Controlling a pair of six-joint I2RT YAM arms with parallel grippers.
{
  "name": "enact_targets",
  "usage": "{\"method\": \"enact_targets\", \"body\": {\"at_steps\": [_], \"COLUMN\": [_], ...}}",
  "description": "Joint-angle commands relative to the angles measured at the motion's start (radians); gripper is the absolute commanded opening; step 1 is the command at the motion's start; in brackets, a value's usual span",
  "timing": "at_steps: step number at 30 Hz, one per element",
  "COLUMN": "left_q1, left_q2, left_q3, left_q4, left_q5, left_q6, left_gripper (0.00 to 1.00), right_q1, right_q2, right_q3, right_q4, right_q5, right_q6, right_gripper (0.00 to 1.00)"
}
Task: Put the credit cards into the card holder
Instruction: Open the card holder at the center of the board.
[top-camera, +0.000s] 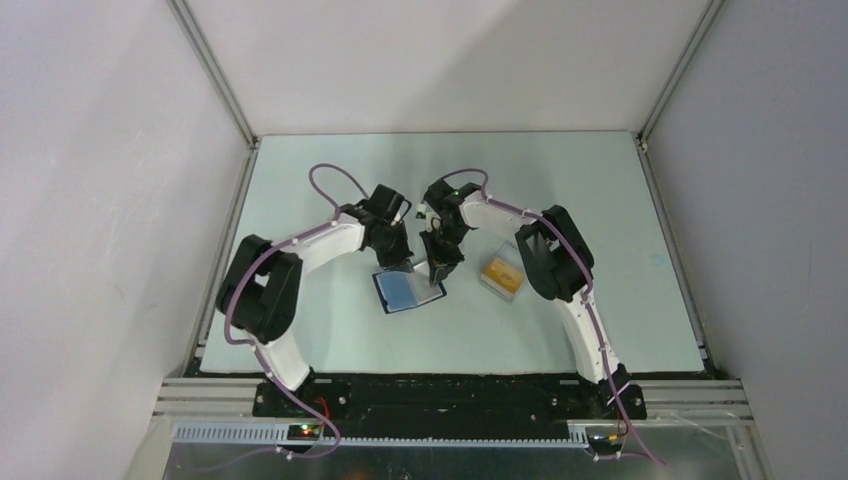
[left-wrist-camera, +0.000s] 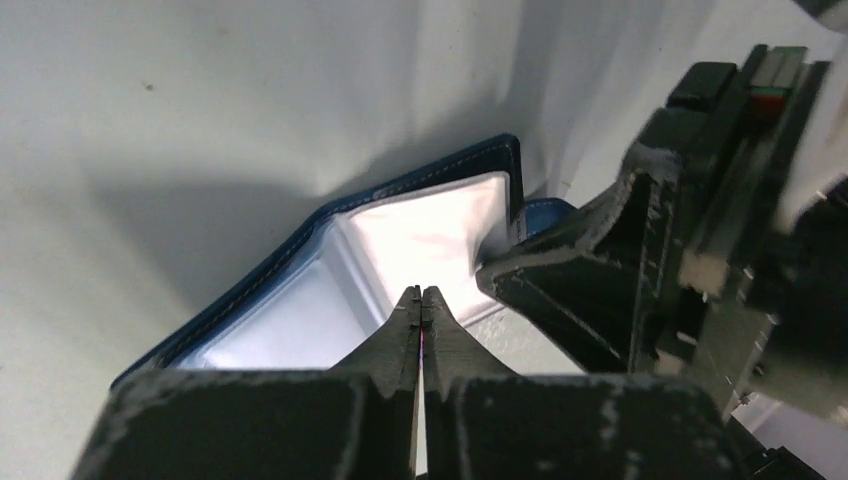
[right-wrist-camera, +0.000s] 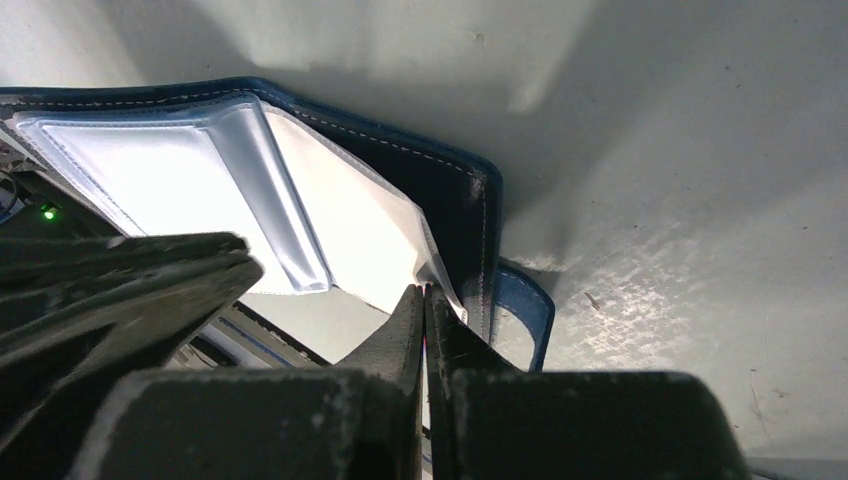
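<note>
Where the two arms meet, the card holder (top-camera: 408, 291) lies opened on the table (top-camera: 330, 190), its clear sleeves facing up. Both the left gripper (left-wrist-camera: 422, 300) and the right gripper (right-wrist-camera: 425, 297) have their fingers pressed together at a sleeve edge, seemingly pinching the thin film. The orange credit cards (top-camera: 503, 271) sit in a clear case (top-camera: 487, 282) just right of the holder.

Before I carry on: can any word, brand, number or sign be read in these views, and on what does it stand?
No text can be read in any view.
card holder: pale stitching and blank, glare-white clear sleeves; no lettering shows.
credit cards in the clear case: too small in the top view to read any print.
</note>
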Motion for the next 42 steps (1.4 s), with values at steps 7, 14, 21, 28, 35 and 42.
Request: {"method": "enact_targets", "body": {"at_steps": [7,14,21,28,35,42], "left_q1": [-0.050,-0.054,-0.054,-0.054,-0.054,-0.052], "left_q2": [0.084,0.042,0.037,0.027,0.035,-0.024], "left_q3": [-0.055,-0.040,-0.047,-0.076,-0.079,-0.120], "left_q4": [0.018,-0.161,-0.268,-0.282,-0.295,-0.296], "left_q5": [-0.025,-0.193,-0.273,-0.278,-0.262,-0.259], "left_q6": [-0.018,0.003,0.043,0.064,0.086,0.095], "left_gripper": [0.00,0.00,0.00,0.00,0.00,0.00], "right_q1": [-0.035,-0.029,-0.027,-0.029,-0.035,-0.041], "right_q2": [0.028,0.043,0.078,0.090,0.074,0.048], "right_q3": [-0.067,-0.057,-0.050,-0.061,-0.066,-0.073], "right_q4": [0.031,-0.006,-0.027,-0.024,-0.023,-0.008], "right_q5": [0.129,0.273,0.322,0.305,0.282,0.222], "right_q6": [-0.011,-0.008,0.001,0.004,0.000,-0.010], "right_gripper": [0.00,0.00,0.00,0.00,0.00,0.00]}}
